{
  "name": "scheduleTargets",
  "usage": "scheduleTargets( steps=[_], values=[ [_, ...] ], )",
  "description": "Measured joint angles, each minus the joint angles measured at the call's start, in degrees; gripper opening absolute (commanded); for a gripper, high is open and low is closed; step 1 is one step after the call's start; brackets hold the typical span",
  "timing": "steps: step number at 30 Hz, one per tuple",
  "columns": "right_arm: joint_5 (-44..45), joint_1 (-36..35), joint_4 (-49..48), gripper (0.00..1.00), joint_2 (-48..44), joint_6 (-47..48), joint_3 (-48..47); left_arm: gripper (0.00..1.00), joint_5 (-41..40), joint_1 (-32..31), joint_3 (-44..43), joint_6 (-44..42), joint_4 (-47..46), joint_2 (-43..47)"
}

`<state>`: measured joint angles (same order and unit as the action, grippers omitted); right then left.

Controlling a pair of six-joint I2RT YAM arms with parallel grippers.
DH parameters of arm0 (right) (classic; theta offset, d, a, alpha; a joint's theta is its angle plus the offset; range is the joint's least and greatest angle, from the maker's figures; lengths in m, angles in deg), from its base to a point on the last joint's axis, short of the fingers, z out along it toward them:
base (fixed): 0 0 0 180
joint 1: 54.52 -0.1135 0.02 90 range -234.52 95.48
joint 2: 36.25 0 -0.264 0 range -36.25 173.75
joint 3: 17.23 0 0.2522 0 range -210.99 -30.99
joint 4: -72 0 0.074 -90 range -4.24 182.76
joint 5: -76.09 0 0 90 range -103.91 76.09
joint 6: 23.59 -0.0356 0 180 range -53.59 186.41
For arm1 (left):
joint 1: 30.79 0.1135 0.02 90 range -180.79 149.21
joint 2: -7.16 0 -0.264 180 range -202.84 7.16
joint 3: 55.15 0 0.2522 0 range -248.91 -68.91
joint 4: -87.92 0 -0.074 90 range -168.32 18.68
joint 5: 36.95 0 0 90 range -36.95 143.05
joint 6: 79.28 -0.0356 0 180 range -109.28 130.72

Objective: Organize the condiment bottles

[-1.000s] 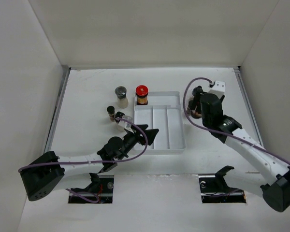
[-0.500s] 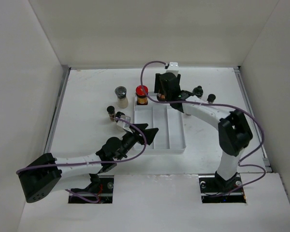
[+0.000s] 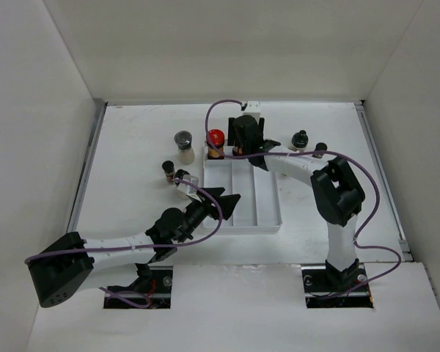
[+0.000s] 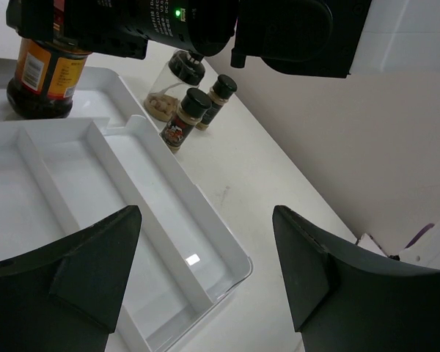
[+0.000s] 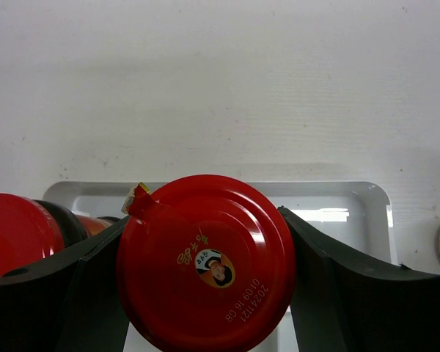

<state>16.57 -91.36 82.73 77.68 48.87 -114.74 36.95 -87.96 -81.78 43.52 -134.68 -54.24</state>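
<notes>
— Where's the right claw (image 5: 205, 293)?

— Clenched on a red-capped amber jar (image 5: 205, 249), one finger on each side of the cap. It's holding the jar over the far end of the white tray (image 3: 277, 220), about the middle of the desk (image 3: 132, 147). I can't tell whether the base touches the tray floor.

— Anything crowding it?

— A second red-capped jar (image 3: 215, 143) stands in the tray's far-left corner, right beside the held one. The claw's left finger sits between the two caps, so it's a tight fit.

— And the left claw (image 4: 205, 242)?

— Released, with nothing between its fingers. It hangs over the near-left part of the tray, aimed across the long compartments, which hold nothing that I can see.

— What's further out?

— Toward the far-left side there's a whitish grey-lidded jar (image 3: 183, 147), close to the second red-capped jar. Nearer than that are two slim dark-capped bottles (image 3: 168, 171), just past the left arm, with its purple cable (image 3: 205, 220) looping by them.

— And the other side?

— Beyond the tray toward the far-right corner stands a clear jar with pale contents (image 4: 169, 92). Just beside it is a pair of slim black-capped bottles (image 4: 187, 117), all upright. From above, the right arm crosses in front and partly hides them.
</notes>
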Motion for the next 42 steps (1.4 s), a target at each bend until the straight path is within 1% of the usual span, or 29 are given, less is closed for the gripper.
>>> scheduleTargets(
  steps=[5, 7, 11, 15, 18, 21, 23, 24, 25, 27, 28, 29, 30, 31, 33, 34, 36, 39, 42],
  values=[
    [0.0, 0.0, -1.99, 0.59, 0.57, -0.9, 0.92, 0.71, 0.0, 0.0, 0.0, 0.0, -0.02, -0.26],
    [-0.02, 0.0, -2.16, 0.63, 0.96, -1.2, 1.31, 0.71, 0.02, 0.0, 0.0, 0.0, 0.0, -0.42],
    [0.17, 0.0, -3.17, 0.79, 1.14, -1.53, 1.86, 0.71, 0.02, 0.0, 0.0, 0.0, -0.02, -0.42],
    [0.17, 0.0, -5.03, 0.91, 0.92, -2.14, 1.9, 0.71, 0.02, -0.02, 0.0, 0.0, -0.02, -0.42],
    [-0.2, 0.0, -5.14, 0.94, -0.87, -2.23, 2.82, 0.71, 0.02, -0.02, 0.0, 0.0, -0.04, -0.42],
    [-1.31, 0.0, -5.05, 0.95, -4.83, -2.43, 4.04, 0.71, 0.02, -0.02, -0.02, 0.0, -0.04, -0.42],
    [-2.12, 0.11, -5.18, 0.91, -8.79, -2.6, 5.49, 0.71, 0.0, -0.11, 0.0, 0.0, -0.04, -0.42],
    [-2.49, 0.31, -5.25, 0.85, -11.13, -2.56, 6.58, 0.71, 0.02, -0.15, 0.0, -0.02, -0.02, -0.42],
    [-2.91, 0.55, -5.42, 0.78, -13.7, -2.43, 7.91, 0.71, 0.02, -0.24, 0.0, -0.02, -0.02, -0.42],
    [-3.52, 1.73, -5.86, 0.54, -18.36, -2.16, 10.56, 0.71, 0.02, -0.31, 0.0, -0.02, -0.04, -0.42],
    [-3.65, 2.69, -6.25, 0.46, -20.35, -2.03, 11.91, 0.71, 0.02, -0.31, 0.0, -0.02, -0.02, -0.42],
    [-3.82, 4.09, -6.45, 0.41, -22.43, -2.14, 13.57, 0.71, 0.02, -0.31, 0.0, -0.02, -0.04, -0.42],
    [-3.78, 5.68, -6.43, 0.38, -24.22, -2.01, 15.15, 0.71, 0.02, -0.35, 0.0, -0.02, -0.04, -0.44],
    [-3.61, 7.45, -6.25, 0.38, -25.75, -1.97, 16.68, 0.71, 0.02, -0.35, 0.0, -0.02, -0.04, -0.48],
    [-3.08, 10.91, -5.38, 0.43, -27.8, -1.73, 19.26, 0.71, 0.02, -0.35, 0.0, 0.0, -0.28, -0.96],
    [-2.78, 12.52, -4.61, 0.48, -28.33, -1.57, 20.22, 0.71, 0.04, -0.35, 0.0, -0.02, -0.31, -1.22],
    [-2.16, 15.28, -2.71, 0.63, -28.55, -0.74, 21.59, 0.71, 0.04, -0.37, 0.0, 0.0, -0.26, -1.6],
    [-2.16, 17.27, 0.31, 0.78, -28.28, 0.37, 22.73, 0.71, 0.04, -0.37, 0.0, 0.0, -0.35, -1.84],
    [-2.36, 18.01, 1.77, 0.82, -26.95, 1.53, 22.6, 0.71, 0.04, -0.39, 0.0, -0.02, -0.35, -2.14]
  ],
)
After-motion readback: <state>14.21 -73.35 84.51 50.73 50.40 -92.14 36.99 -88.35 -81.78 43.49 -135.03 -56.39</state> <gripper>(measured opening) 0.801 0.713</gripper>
